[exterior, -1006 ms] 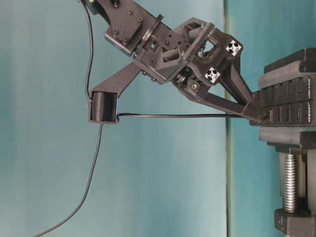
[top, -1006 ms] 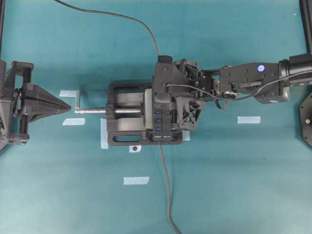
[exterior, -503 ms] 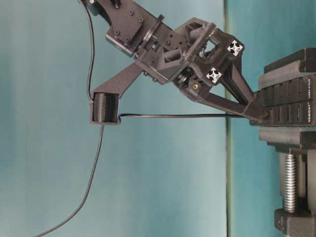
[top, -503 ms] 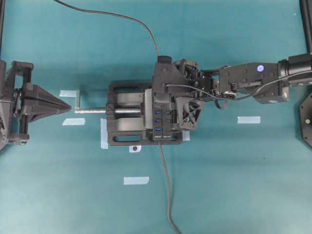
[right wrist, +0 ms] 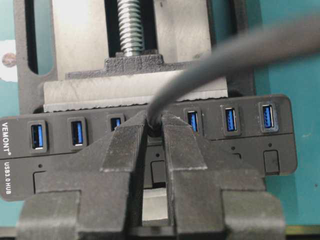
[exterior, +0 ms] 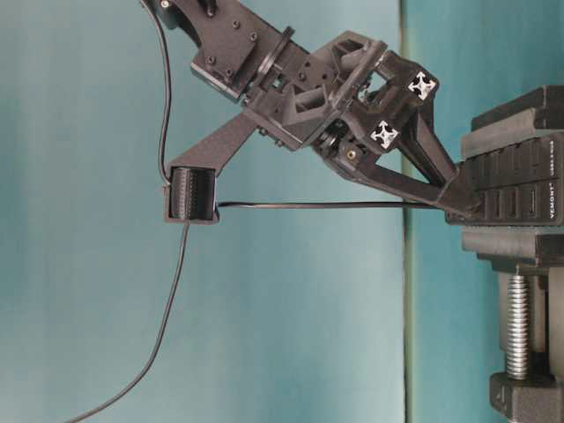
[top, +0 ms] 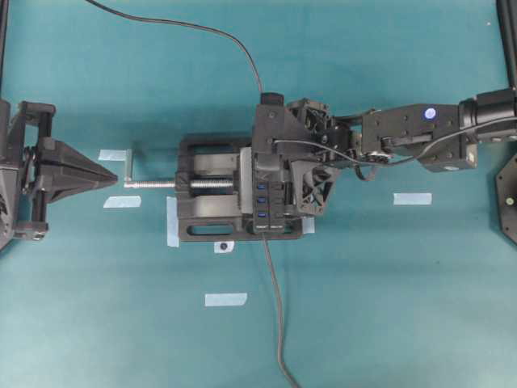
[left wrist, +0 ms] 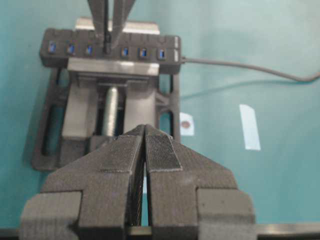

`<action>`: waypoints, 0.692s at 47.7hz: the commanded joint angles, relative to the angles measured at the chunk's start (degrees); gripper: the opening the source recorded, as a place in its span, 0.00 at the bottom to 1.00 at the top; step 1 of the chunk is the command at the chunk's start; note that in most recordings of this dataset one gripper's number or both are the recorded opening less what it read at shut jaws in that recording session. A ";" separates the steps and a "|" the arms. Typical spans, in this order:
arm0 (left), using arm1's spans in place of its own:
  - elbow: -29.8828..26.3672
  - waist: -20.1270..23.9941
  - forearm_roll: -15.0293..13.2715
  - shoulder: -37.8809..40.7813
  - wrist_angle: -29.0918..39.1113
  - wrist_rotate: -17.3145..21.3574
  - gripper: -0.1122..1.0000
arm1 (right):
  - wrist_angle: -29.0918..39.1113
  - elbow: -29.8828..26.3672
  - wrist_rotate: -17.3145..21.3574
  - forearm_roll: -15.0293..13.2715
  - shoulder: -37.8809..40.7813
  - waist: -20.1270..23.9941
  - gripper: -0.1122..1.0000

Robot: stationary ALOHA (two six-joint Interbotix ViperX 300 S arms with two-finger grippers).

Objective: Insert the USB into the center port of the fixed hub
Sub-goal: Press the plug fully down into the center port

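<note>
A teal desk (top: 388, 307) fills every view, dotted with short strips of pale tape (top: 225, 299). Near its middle a black vise (top: 206, 212) with a silver screw handle (top: 149, 183) clamps the fixed hub (right wrist: 280, 145), a long narrow black bar with one row of small blue ports; the hub's own grey cable (top: 276, 315) trails off toward the bottom edge of the overhead view.

The right gripper (right wrist: 154, 124) reaches over the hub from the right, its jaws nearly together and pinching the USB (right wrist: 155, 129) where its thin dark cable (right wrist: 225, 60) begins. The plug is pressed against the hub's face at the center port (right wrist: 152, 131), between blue slots on either side; the fingertips hide how deep it sits. From the table-level view the cable runs taut and level back from the jaws.

The left gripper (left wrist: 145, 131) hangs well apart at the desk's left edge, pointing at the screw handle, its jaws pressed together on nothing.
</note>
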 commanded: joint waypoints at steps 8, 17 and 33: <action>-1.23 0.00 0.09 0.26 -0.26 -0.09 0.10 | 1.05 0.00 0.18 0.26 1.32 1.32 0.17; -1.23 0.09 0.09 0.26 -0.26 -0.09 0.10 | 0.97 -0.09 0.18 0.26 1.58 1.85 0.17; -1.23 0.00 0.09 0.26 -0.26 -0.09 0.10 | 2.72 -0.79 0.35 0.26 1.58 1.93 0.17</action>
